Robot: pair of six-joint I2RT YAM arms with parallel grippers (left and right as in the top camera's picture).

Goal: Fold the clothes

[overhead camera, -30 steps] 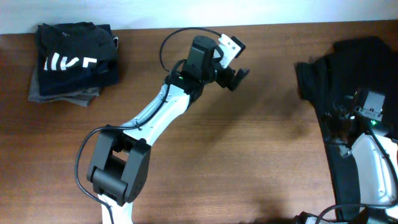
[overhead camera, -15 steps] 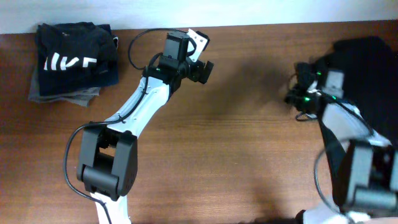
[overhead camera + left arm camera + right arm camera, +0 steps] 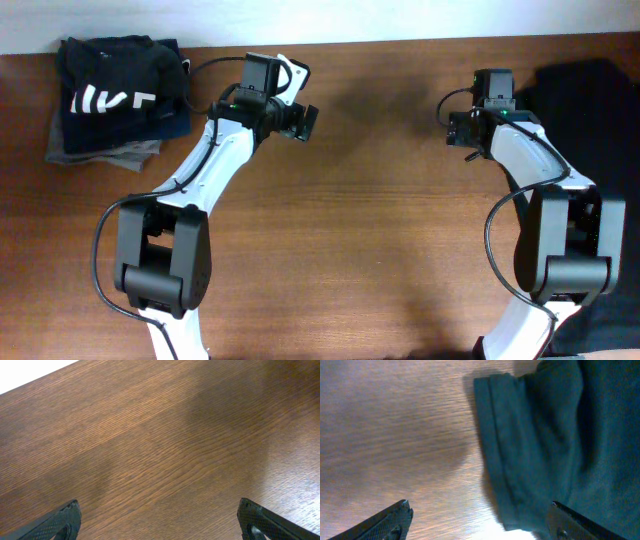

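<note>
When viewed from overhead, lies as a dark garment (image 3: 590,110), heaped unfolded at the table's (image 3: 380,250) right edge; shows its doubled hem only at the right wrist. Just beside, right gripper (image 3: 458,130) spread wide, empty; left gripper (image 3: 303,122) likewise, over wood.

On the table (image 3: 350,250), a folded stack (image 3: 115,95) lies far left and loose clothing (image 3: 600,100) at the right edge.

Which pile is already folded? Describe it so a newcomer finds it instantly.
On the wooden table, look to the far left corner. The folded stack lies there: a black top with white lettering over grey cloth, unlike the loose plain dark garment at the right.
</note>
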